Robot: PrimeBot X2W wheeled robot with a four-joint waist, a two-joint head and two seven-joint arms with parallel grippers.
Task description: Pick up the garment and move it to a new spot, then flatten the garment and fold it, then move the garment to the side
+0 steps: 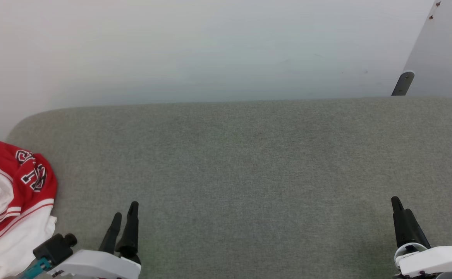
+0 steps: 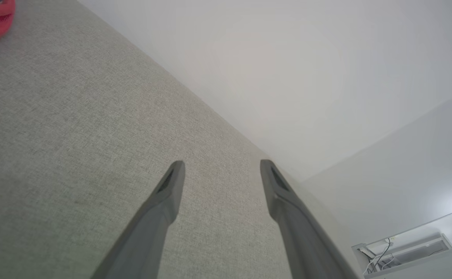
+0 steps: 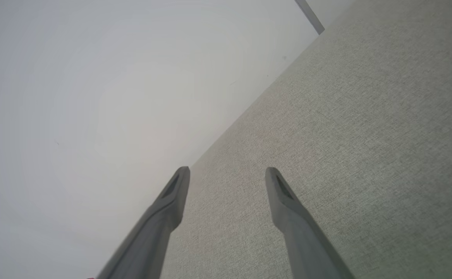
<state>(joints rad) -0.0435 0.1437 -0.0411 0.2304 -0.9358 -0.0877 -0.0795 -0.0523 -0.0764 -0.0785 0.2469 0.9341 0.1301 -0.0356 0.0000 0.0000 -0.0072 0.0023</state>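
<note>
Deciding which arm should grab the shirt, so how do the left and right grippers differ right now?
The left gripper sits close beside the garment; the right gripper is across the grey surface, far from it. In the head view the left gripper's fingers show apart, the right gripper's overlap. Both are open and empty.

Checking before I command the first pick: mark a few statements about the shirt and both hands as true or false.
1. The garment lies crumpled at the left end of the grey surface. True.
2. The left hand is shut on the garment. False: it is open and empty, with its fingers clear of the cloth.
3. The right hand is open and empty. True.
4. The garment is folded flat mid-surface. False: it is unfolded and bunched at the left.
</note>
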